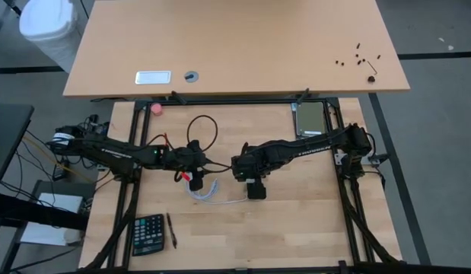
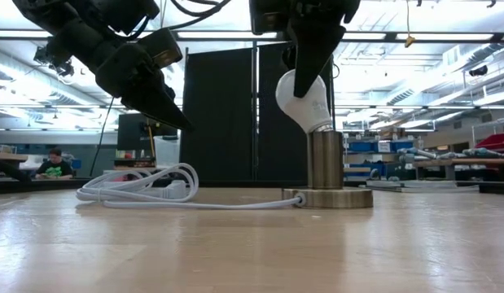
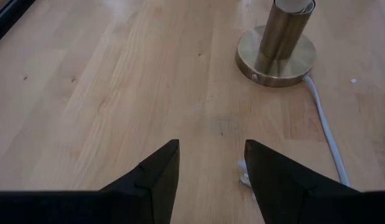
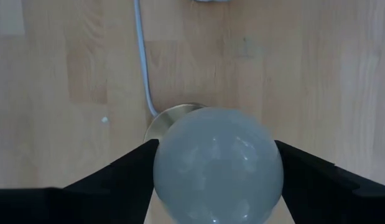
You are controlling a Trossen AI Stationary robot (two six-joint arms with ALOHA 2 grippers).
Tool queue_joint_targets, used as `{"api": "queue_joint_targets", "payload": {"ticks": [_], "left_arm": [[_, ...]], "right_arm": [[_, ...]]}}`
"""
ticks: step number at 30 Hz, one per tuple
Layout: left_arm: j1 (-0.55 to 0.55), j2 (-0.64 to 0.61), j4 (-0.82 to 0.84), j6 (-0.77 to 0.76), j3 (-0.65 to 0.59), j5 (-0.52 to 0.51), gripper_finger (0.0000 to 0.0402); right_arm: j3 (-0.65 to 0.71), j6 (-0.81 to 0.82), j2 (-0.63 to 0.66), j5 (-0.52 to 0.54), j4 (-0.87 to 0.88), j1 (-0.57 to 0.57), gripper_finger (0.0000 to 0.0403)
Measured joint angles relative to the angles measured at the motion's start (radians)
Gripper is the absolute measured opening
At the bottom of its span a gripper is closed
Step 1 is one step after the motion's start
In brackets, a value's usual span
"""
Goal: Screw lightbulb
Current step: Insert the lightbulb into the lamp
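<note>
Left claw (image 2: pixel 166 106) hung empty over the table (image 3: pixel 105 93) with its fingers parted, beside the coiled white cord (image 2: pixel 142 191), waiting. Right claw (image 2: pixel 304 69) gripped the lightbulb (image 2: pixel 304 102), which sat tilted with its screw base at the mouth of the brass lamp base (image 2: pixel 326 175). Step in hand looked like seating; next move probably called for straightening the bulb and then twisting it in.

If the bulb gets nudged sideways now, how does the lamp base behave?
Probably stays put: the lamp base is a wide flat metal disc, likely heavy. The lightbulb sits tilted in the socket tube, so it may wobble or pop out. The smooth globe could slip between the right pincer fingers.
</note>
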State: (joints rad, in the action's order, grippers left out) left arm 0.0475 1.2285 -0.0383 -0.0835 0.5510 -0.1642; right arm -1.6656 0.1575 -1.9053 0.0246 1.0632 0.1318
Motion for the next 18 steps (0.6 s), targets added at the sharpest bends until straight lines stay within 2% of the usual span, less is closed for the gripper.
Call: {"api": "queue_joint_targets", "payload": {"ticks": [5, 18], "left_arm": [[0.0, 0.0, 0.007, 0.0, 0.0, 0.0, 0.0188], [0.0, 0.0, 0.008, -0.003, 0.0, 0.012, 0.0188]], "right_arm": [[-0.029, 0.024, 0.011, 0.017, 0.022, 0.006, 0.0305], [-0.049, 0.083, 0.019, 0.192, 0.034, 0.103, 0.0302]]}}
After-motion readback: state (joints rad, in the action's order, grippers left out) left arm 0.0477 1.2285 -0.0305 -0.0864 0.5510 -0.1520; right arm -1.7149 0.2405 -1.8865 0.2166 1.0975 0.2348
